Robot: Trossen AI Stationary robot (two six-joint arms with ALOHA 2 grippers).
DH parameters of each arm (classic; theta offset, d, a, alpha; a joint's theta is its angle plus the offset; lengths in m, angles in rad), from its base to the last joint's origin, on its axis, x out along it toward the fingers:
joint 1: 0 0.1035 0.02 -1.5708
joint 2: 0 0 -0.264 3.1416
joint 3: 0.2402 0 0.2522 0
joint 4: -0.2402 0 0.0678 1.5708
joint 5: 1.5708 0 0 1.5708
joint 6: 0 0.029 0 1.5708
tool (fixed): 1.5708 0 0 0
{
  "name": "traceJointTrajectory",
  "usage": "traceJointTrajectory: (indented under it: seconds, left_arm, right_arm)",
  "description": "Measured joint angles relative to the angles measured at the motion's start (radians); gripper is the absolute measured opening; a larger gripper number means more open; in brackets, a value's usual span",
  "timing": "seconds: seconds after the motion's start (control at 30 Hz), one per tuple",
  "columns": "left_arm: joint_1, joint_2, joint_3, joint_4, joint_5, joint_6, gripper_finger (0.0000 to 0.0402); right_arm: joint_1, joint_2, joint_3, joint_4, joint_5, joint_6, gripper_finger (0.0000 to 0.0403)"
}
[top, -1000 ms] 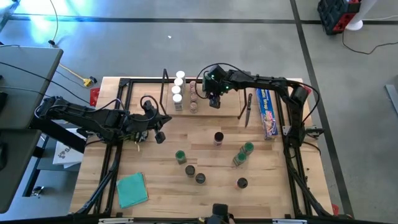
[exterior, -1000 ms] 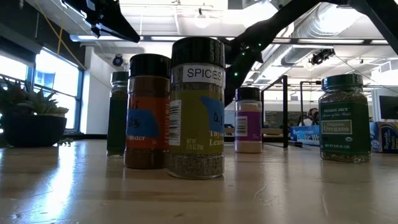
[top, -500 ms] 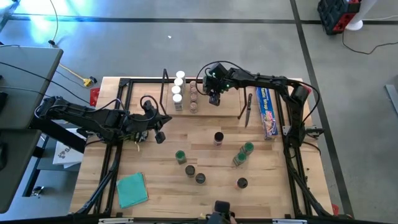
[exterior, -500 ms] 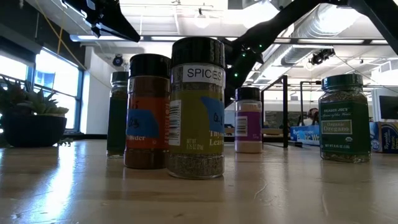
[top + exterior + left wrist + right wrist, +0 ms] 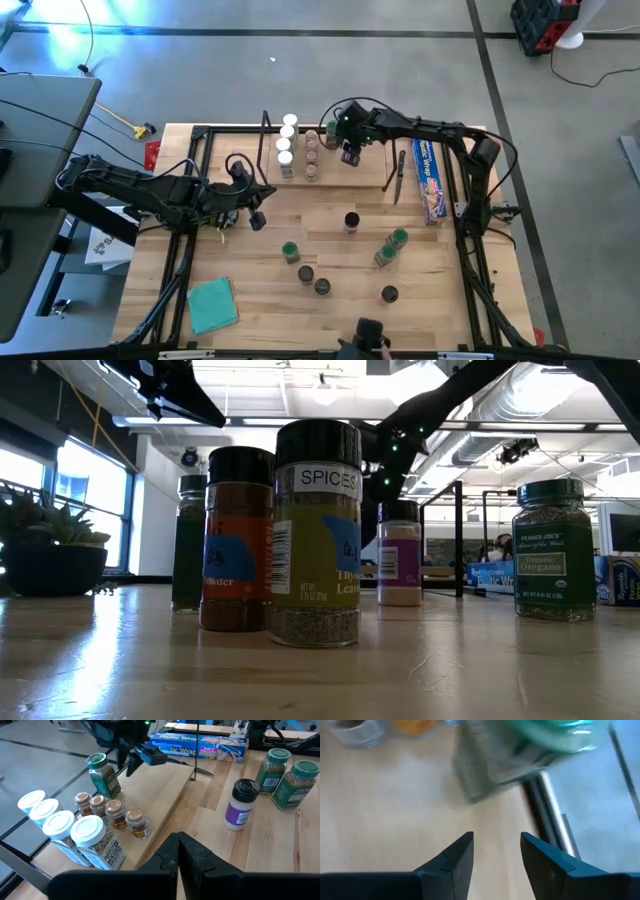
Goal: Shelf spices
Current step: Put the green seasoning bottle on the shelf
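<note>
Right gripper stood part-open, empty, above shelf beside green-lidded jar; left gripper closed, mid-table.

Green-lidded jar, motion-blurred and cut by the frame's 12 o'clock edge in the right wrist view. Label unreadable. In the low view, jars hide the shelf.

Left arm is raised over the table's left side, elbow bent, left gripper pointing inward with fingers pressed together, nothing between them. Right arm reaches from the right edge across the far side; right gripper angled down, fingers parted, empty.
</note>
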Motion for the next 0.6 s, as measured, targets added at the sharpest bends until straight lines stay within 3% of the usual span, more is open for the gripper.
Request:
traceJointTrajectory:
  seconds: [0.17, 0.3, 0.6]
  left_arm:
    - [0.0, 0.0, 0.0, 0.002, 0.0, -0.001, 0.0]
    - [0.0, 0.0, 0.0, 0.01, 0.0, 0.0, 0.0]
    - [0.0, 0.0, 0.0, 0.014, 0.004, 0.0, 0.0]
  right_arm:
    - [-0.004, 0.006, 0.0, 0.075, -0.025, -0.001, 0.0155]
    - [-0.002, 0.006, 0.0, 0.095, -0.105, -0.001, 0.0155]
    - [0.002, 0.006, 0.0, 0.089, -0.087, -0.02, 0.0155]
